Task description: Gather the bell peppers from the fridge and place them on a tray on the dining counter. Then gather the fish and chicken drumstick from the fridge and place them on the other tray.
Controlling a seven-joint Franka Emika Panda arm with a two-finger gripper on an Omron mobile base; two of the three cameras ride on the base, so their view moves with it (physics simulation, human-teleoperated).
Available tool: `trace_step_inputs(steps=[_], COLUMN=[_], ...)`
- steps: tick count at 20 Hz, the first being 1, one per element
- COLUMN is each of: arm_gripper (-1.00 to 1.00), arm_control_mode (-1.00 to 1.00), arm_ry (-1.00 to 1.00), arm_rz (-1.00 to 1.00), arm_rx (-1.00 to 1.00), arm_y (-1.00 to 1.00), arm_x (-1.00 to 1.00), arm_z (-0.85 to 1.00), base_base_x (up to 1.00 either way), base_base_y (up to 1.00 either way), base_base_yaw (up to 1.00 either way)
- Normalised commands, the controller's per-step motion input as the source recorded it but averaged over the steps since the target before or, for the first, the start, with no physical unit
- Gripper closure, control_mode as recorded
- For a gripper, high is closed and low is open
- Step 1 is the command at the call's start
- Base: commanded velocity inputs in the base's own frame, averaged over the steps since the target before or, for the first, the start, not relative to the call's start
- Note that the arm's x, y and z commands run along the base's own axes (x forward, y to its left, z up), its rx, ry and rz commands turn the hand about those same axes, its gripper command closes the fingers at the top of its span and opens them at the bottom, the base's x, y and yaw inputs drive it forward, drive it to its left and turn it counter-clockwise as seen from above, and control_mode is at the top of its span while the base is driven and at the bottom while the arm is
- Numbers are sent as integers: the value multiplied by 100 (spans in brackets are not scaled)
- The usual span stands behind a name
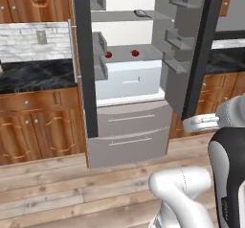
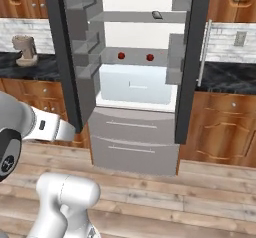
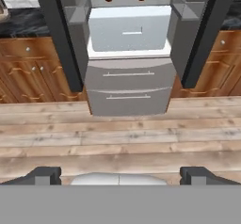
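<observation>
We hold the gripper (image 3: 120, 173) low w/ jaws fully apart and empty, aimed at the open fridge (image 3: 127, 84), well short of it, approach presumably pending. Two red bell peppers (image 1: 108, 55) (image 1: 135, 53) sit side by side on the mid shelf, at 12 o'clock in the hand view. A dark item (image 1: 142, 14) on the upper shelf at 1 o'clock is too small to ID; fish vs. drumstick: cannot tell.

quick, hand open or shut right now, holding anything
hand: open, holding nothing, facing the open fridge
</observation>
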Motion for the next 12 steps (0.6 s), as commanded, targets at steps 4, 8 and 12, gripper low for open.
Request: trace_step_inputs(steps=[4, 8, 12], arm_gripper=[-100, -100, -100], arm_control_mode=[100, 100, 100], arm_ry=[0, 0, 0], arm_rz=[0, 0, 0], arm_rx=[0, 0, 0], arm_y=[0, 0, 0], arm_x=[0, 0, 0], arm_z=[0, 0, 0], base_base_x=[15, 63, 99], base_base_y=[-16, -20, -37], base_base_yaw=[-2, 0, 0])
